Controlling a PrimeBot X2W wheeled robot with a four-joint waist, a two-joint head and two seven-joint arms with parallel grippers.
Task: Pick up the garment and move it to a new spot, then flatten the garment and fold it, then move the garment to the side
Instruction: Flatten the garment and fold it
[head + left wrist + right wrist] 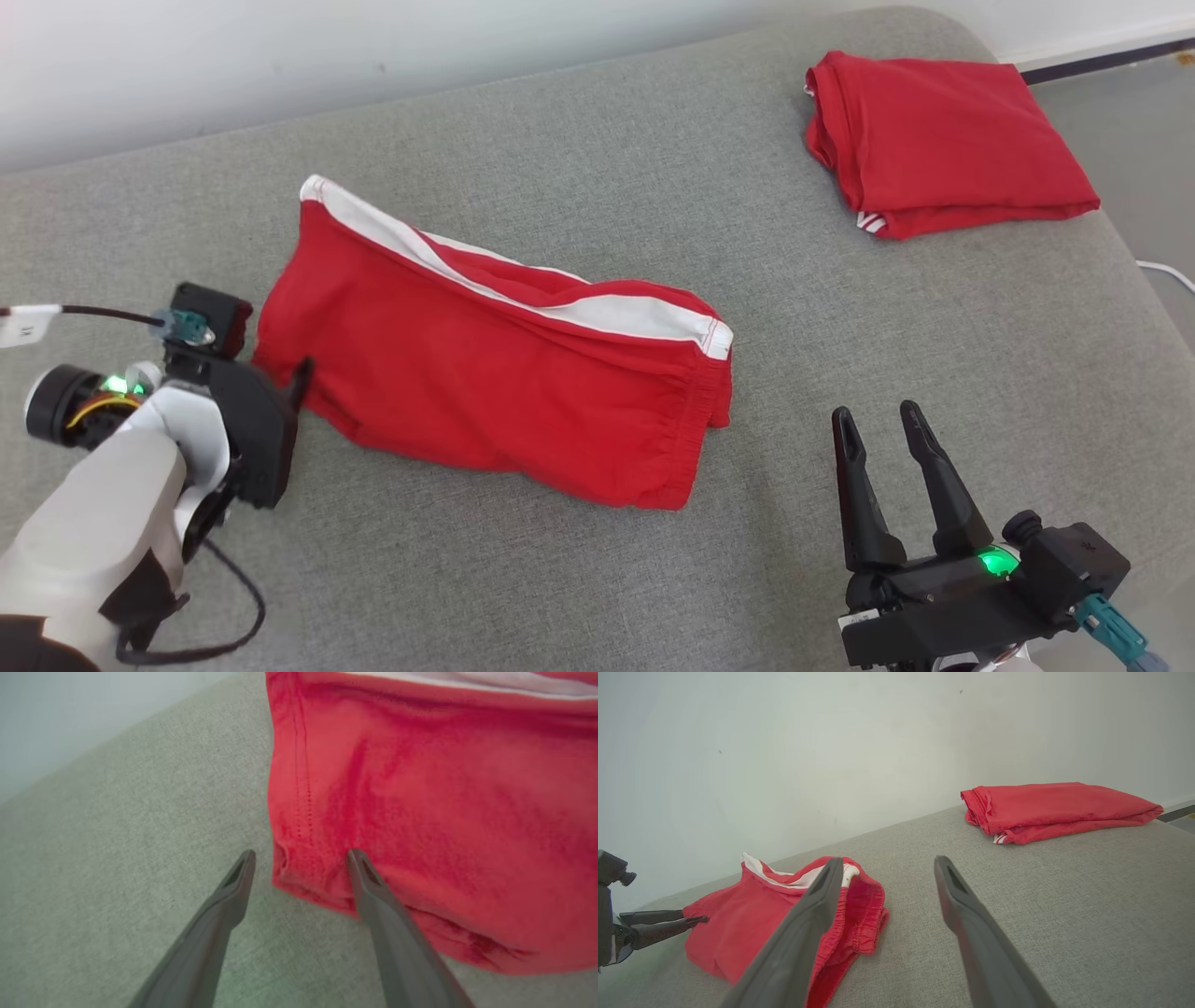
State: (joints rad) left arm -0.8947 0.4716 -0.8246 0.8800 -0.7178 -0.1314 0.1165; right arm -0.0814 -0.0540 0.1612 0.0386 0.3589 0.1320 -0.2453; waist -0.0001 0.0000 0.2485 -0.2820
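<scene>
In the head view, the garment [485, 392], a pair of red shorts with a white stripe, lies doubled over on the grey cushion [597, 579]. Its long axis runs from upper left to lower right. The left hand [297, 383] is at the garment's left end and the right hand [876, 415] stands apart from the elastic-waist end, fingers spread and holding nothing. A second, folded red garment [943, 140] rests well away at the far right corner. In the left wrist view, the left hand [301, 854] is open and straddles the garment's [444, 812] near corner. One finger lies over the red cloth just inside the stitched hem, and the other is over bare cushion [117, 858]. The cloth stretches ahead and to the right of these fingers, and whether the fingertips touch it cannot be told. In the right wrist view, the right hand [888, 860] is also open, with the garment [738, 924] ahead and to the left of it. The left hand [691, 917] is at the garment's far end, and the folded red garment [1059, 805] lies by the wall. The left arm is plainly the nearer one. A pinch on that corner looks like the likeliest next move, and the right hand would have to reach leftward for the waistband end.
</scene>
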